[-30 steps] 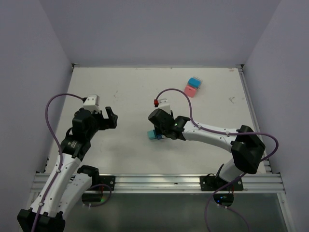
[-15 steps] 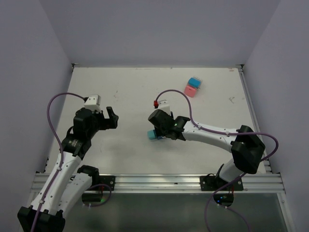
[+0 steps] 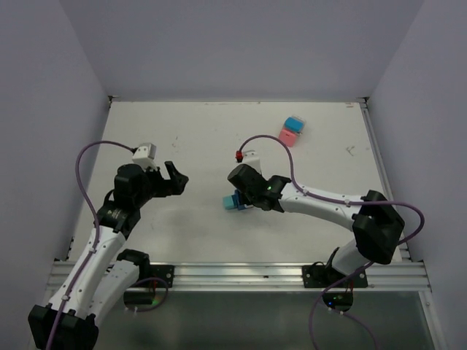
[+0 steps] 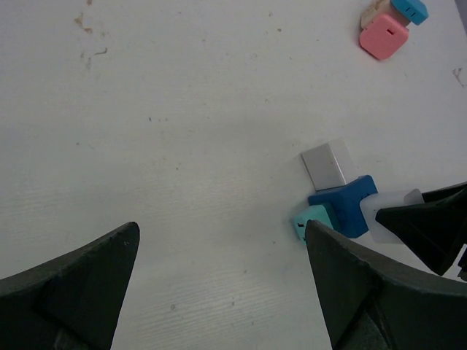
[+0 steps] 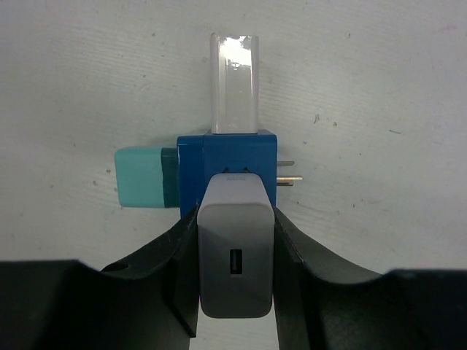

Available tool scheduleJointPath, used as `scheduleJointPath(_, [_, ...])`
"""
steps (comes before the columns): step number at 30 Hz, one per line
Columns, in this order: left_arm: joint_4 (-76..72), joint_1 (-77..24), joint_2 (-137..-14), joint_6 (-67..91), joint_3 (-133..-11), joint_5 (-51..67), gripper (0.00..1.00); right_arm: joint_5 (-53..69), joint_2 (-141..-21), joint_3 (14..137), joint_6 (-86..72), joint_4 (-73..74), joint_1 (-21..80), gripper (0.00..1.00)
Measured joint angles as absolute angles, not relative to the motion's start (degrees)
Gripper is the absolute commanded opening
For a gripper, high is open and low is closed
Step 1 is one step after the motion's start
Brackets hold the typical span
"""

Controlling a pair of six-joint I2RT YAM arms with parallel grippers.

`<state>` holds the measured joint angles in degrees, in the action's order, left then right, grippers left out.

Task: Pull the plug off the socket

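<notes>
A blue socket cube [image 5: 226, 164] lies on the white table with a teal plug [image 5: 142, 188] in its left side, a clear plug [image 5: 235, 84] in its far side and a grey USB charger plug [image 5: 235, 255] in its near side. My right gripper [image 5: 236, 226] is shut on the grey charger plug. In the top view the cube [image 3: 239, 208] sits mid-table under the right gripper [image 3: 246, 197]. My left gripper [image 3: 175, 179] is open and empty, to the left of the cube. In the left wrist view the cube [image 4: 343, 208] lies beyond the open left gripper [image 4: 222, 284].
A pink block [image 3: 289, 136] joined to a light blue block [image 3: 295, 123] lies at the far right of the table; the pair also shows in the left wrist view [image 4: 384, 35]. Three metal prongs [image 5: 287, 171] stick out of the cube's right side. Walls enclose the table.
My left gripper has moved a little right, toward the cube. My right gripper has just shut on the grey plug, almost unmoved.
</notes>
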<state>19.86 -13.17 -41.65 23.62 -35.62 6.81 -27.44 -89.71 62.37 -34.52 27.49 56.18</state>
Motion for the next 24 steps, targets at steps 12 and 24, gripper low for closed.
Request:
scheduleJointPath(12, [10.2, -18.7, -48.3, 43.1, -27.9, 15.2, 1.0, -21.9, -79.6, 50.0, -39.1, 16.4, 55.5, 0.0])
scheduleJointPath(24, [-1.4, -32.1, -62.3, 56.4, -27.8, 13.3, 1.0, -17.0, -77.5, 43.1, -42.6, 3.5, 55.4, 0.0])
